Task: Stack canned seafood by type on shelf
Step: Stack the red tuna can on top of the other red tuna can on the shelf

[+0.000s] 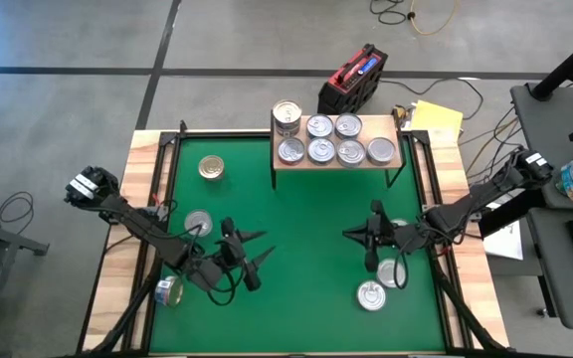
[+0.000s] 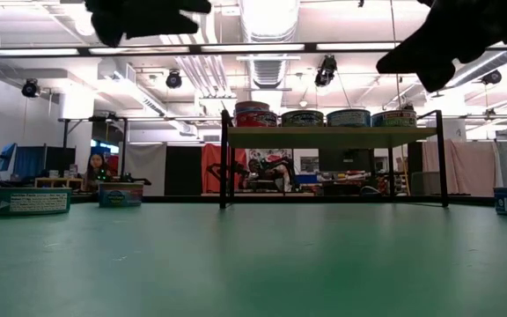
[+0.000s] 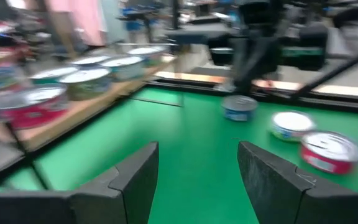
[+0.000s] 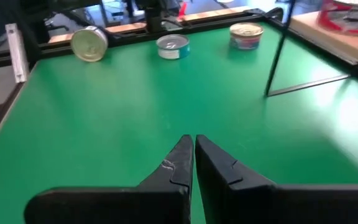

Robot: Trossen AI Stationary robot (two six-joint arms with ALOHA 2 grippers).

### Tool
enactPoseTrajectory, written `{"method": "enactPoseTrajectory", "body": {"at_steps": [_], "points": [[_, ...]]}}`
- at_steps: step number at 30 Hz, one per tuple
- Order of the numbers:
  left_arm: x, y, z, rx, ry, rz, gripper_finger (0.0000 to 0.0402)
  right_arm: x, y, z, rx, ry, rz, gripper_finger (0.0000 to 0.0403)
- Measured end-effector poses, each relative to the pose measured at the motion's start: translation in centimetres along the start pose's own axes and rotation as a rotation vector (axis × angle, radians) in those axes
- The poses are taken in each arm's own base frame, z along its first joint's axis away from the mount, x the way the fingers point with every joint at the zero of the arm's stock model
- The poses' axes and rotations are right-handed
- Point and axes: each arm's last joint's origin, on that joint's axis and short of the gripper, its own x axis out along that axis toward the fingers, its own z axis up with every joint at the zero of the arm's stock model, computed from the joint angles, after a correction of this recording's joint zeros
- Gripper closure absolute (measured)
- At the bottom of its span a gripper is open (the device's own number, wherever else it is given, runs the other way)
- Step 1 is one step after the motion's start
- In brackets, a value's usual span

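Observation:
The shelf (image 1: pixel 336 151), a light-wood board on thin black legs, stands at the far edge of the green mat, with several tins (image 1: pixel 319 150) lying flat on it and one stack (image 1: pixel 286 117) at its left end. Loose tins rest on the mat: a gold-topped one (image 1: pixel 211 167), one (image 1: pixel 198 223) by my left arm, one on its side (image 1: pixel 167 291), and two (image 1: pixel 371 295) (image 1: pixel 394 270) below my right arm. My left gripper (image 1: pixel 257 251) hovers open over the mat's left middle, nothing between its fingers (image 3: pixel 197 180). My right gripper (image 1: pixel 351 234) hovers shut over the right middle (image 4: pixel 193 149).
The mat's wooden border (image 1: pixel 132 199) and black frame rails run along both sides. A red-and-black case (image 1: pixel 351 82) and yellow papers (image 1: pixel 436 119) lie beyond the shelf. Bare green mat (image 1: pixel 306 229) lies between the two grippers and in front of the shelf.

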Motion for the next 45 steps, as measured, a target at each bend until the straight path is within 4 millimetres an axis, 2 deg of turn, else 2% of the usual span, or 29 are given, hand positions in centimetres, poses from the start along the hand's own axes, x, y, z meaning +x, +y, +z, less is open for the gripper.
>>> {"method": "enactPoseTrajectory", "body": {"at_steps": [6, 13, 17, 22, 26, 31, 37, 45], "points": [[0.9, -1.0, 1.0, 0.049, 0.097, -0.171, 0.0199, -0.1, 0.5, -0.2, -0.004, 0.069, 0.18, 0.0394], [1.9, -2.8, 1.0, 0.169, 0.188, -0.167, 0.0199, -0.1, 1.3, -0.8, 0.074, 0.191, 0.373, 0.0394], [2.5, -3.9, 1.1, 0.236, 0.234, -0.154, 0.0199, -0.3, 1.5, -1.6, 0.19, 0.337, 0.445, 0.0394], [3.1, -4.8, 1.0, 0.282, 0.267, -0.143, 0.0199, -0.7, 1.8, -3.9, 0.348, 0.582, 0.341, 0.0394], [3.4, -5.1, 1.0, 0.294, 0.277, -0.137, 0.0199, -1.1, 3.2, -4.9, 0.372, 0.704, 0.305, 0.0394], [3.6, -5.0, 1.1, 0.288, 0.275, -0.126, 0.0199, -1.0, 5.6, -4.0, 0.308, 0.827, 0.195, 0.0394], [3.7, -5.0, 1.0, 0.276, 0.279, -0.12, 0.0199, 0.0, 7.5, -2.8, 0.227, 0.932, 0.071, 0.0394], [3.7, -4.9, 1.0, 0.281, 0.262, -0.081, 0.0199, 1.1, 9.2, -2.8, 0.244, 1.067, 0.086, 0.0394]]}}
